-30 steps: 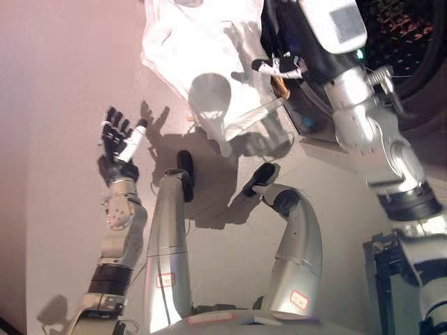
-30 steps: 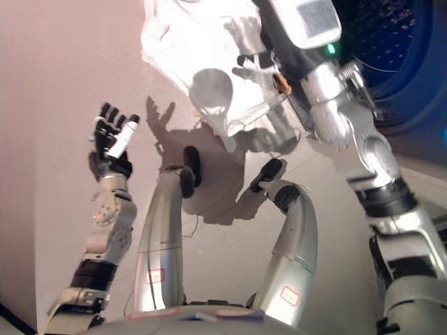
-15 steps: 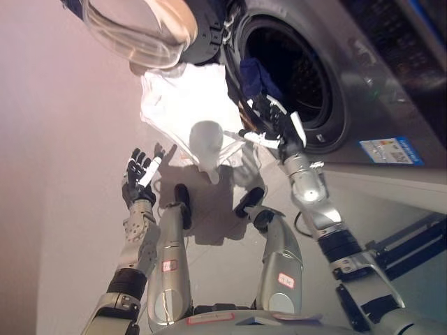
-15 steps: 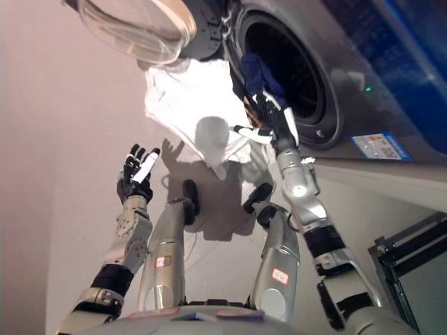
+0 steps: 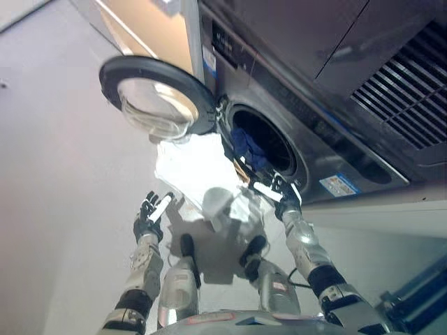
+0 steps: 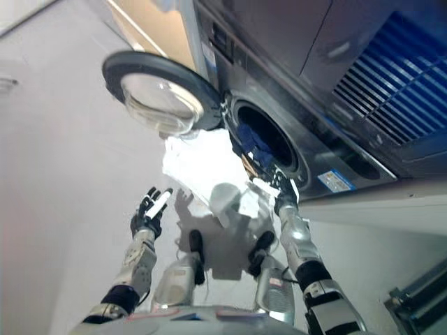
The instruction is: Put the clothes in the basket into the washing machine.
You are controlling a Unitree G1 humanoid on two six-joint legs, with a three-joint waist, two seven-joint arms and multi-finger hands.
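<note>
Since the earlier frames the camera has tilted up, so more of the washing machine [image 5: 293, 132] now shows. The right hand [image 5: 281, 195], which was then close beside the white cloth, is now at the lower rim of the drum opening. The left hand [image 5: 151, 216] is raised with straight, spread fingers as before, and holds nothing.

The right hand's fingers look mostly straight and relaxed; I see nothing pinched in them — though this hand is small in both views, so I am not fully sure. Just above and behind it, a dark blue garment [image 5: 250, 145] hangs over the edge of the opening, partly inside the drum. The round door [image 5: 155, 94] stands wide open, up and to the left of both hands.

Between the two hands, slightly above them, lies a white cloth or bag [image 5: 202, 178] on the floor under the door. I cannot tell if it is the basket or more laundry.

My judgement: one piece is nearly in but needs a push deeper — the white item is possibly still to load.
</note>
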